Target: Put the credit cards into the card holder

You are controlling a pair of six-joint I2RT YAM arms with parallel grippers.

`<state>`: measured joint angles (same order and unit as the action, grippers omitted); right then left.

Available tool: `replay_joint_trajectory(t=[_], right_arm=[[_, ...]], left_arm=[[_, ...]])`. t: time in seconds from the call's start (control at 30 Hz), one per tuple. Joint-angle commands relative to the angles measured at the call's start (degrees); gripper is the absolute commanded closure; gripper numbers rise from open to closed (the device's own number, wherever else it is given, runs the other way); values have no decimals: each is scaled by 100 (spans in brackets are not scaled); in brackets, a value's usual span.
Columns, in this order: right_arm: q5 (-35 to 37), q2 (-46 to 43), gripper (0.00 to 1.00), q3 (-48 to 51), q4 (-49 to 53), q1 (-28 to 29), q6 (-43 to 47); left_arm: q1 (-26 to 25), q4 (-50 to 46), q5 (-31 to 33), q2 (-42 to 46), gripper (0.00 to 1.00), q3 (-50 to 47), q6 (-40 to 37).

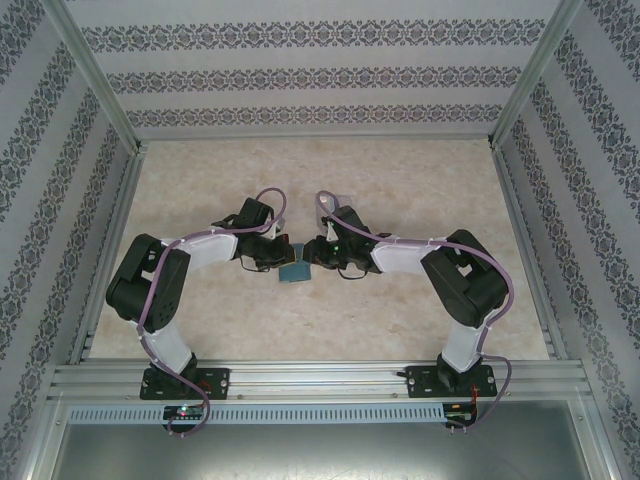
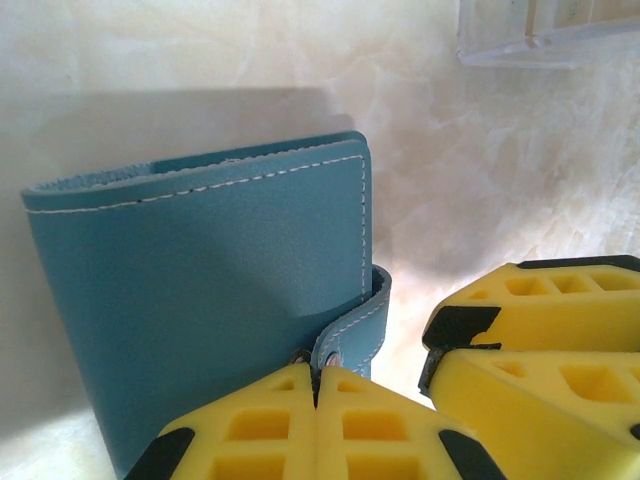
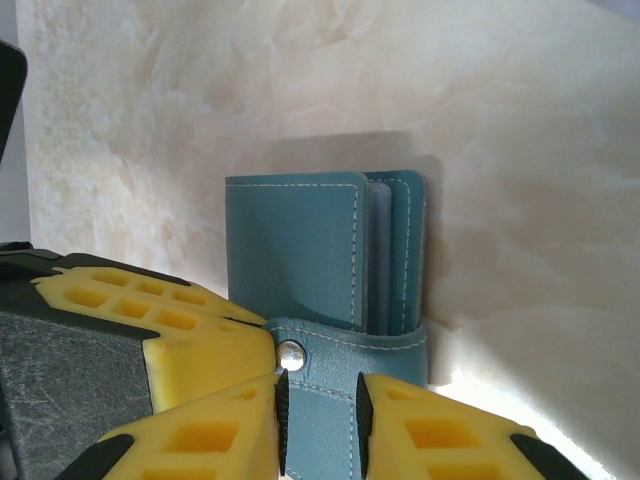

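Two grippers meet over one wallet at the middle of the table; the left gripper [image 2: 315, 385] is closed, its two yellow fingers [image 2: 250, 430] pressed together on the end of the wallet's single strap [image 3: 350, 350], right by the one metal snap [image 3: 290, 352]; the right gripper [image 3: 320, 410] is just beside it, its fingers [image 3: 440, 435] a little apart with blue leather showing in the gap, though I cannot tell whether they clamp it; the blue wallet [image 2: 200, 300] is folded shut, white stitching along its edges, the strap wrapped round its open side; between its covers sits a paler layer [image 3: 378, 260], and whether that is one of the credit cards I cannot tell; one clear plastic box stands on the table beyond the wallet, apart from it, with pale tan streaks behind its wall too cropped to identify; the table [image 1: 400, 320] is pale, marbled beige; patterned wallpaper panels [image 1: 300, 80] enclose it on three sides, with an aluminium rail [image 1: 320, 375] along the near edge.
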<state>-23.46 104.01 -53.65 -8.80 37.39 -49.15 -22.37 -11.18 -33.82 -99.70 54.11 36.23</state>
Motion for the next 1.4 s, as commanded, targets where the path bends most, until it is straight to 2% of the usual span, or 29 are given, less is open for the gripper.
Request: replay_joint_trajectory(t=[0.0, 0.4, 0.97, 1.37], right_arm=[[-31, 111, 73, -146, 55, 72, 123], [-111, 471, 72, -181, 67, 78, 239], [-232, 52, 75, -426, 273, 83, 248], [-277, 187, 75, -504, 273, 155, 270]], left_arm=[[76, -155, 30, 39, 98, -70, 10], [134, -75, -59, 70, 99, -123, 19], [277, -32, -73, 169, 100, -292, 9], [364, -261, -92, 376, 98, -94, -231]])
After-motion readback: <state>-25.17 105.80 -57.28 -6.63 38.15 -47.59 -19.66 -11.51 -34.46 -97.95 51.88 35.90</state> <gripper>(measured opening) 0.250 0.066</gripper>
